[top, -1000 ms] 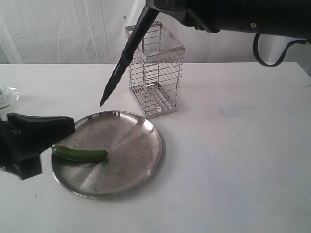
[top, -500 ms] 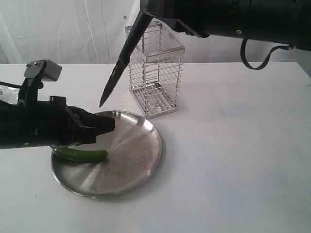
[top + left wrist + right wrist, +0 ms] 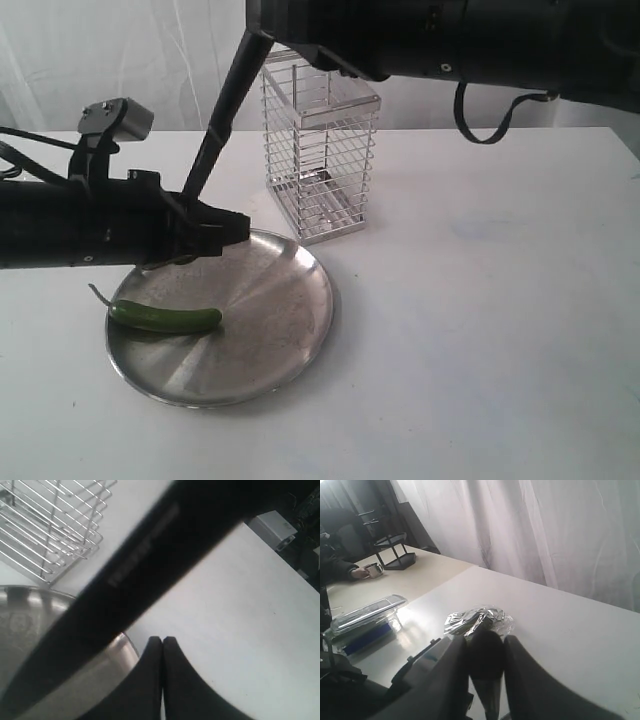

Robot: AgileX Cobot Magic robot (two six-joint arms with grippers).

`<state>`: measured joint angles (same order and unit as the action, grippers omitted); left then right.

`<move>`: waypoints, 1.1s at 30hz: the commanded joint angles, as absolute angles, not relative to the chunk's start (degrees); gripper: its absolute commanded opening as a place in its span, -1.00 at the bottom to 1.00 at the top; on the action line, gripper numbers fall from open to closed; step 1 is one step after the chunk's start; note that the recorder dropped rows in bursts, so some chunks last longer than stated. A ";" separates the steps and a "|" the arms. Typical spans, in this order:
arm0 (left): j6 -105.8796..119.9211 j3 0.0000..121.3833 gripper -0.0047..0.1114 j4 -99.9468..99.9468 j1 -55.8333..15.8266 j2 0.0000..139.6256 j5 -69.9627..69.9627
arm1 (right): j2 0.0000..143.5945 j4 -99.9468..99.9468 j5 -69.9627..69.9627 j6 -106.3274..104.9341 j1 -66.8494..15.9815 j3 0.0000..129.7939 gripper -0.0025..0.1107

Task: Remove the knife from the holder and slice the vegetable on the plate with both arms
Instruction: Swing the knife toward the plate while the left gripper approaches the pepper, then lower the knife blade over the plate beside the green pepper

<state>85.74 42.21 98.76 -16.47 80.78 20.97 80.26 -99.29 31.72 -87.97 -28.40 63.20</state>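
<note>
So here's where we're at: the right gripper (image 3: 486, 645) is clamped on the knife (image 3: 222, 115), with the handle wedged between its two fingers (image 3: 452, 670). The knife is out of the holder (image 3: 320, 150) and up in the air. From the outside camera it slants down and to the left from the right arm (image 3: 450, 40), which stretches across the top of the shot. Its tip goes behind the left arm (image 3: 80, 235), so we can't see the point itself. We also can't tell if the blade touches that arm or just passes close by. In the left wrist cam the knife is just a big blurry black band running diagonally right in front of the lens.

The left gripper (image 3: 162, 641) is fully clenched, tips pressed flat together, with nothing between them. It hangs over the far left edge of the plate (image 3: 322, 300), above the metal and apart from the chili (image 3: 165, 318).

The chili lies flat on the left side of the plate, nearer the front rim, and its thin stem curls out to the left. The holder stands upright on the white table (image 3: 480, 330) just behind the plate's far right rim. The right wrist cam also catches a crinkly clear wrapper (image 3: 477, 620) lying on the table.
</note>
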 commanded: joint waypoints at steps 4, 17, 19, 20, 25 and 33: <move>86.98 43.96 -0.92 99.95 -16.74 80.66 16.13 | 80.44 -99.95 33.06 -88.27 -29.12 63.28 -0.86; 87.41 43.96 -0.92 99.95 -16.74 80.66 10.00 | 80.44 -77.97 36.51 -67.99 -29.12 63.28 -0.86; 87.41 43.96 -0.92 99.95 -16.74 80.66 9.86 | 80.44 -74.04 38.04 -65.13 -29.12 63.28 -0.86; 87.41 43.96 -0.92 99.95 -16.74 80.66 9.86 | 80.44 -72.30 38.49 -63.90 -29.12 63.28 -0.86; 87.72 43.96 -0.92 99.95 -16.74 80.66 9.75 | 80.44 -62.71 40.45 -58.93 -29.12 63.28 -0.86; 88.52 43.96 -0.92 99.95 -16.74 80.66 9.59 | 80.44 -51.27 44.76 -52.49 -29.12 63.28 -0.86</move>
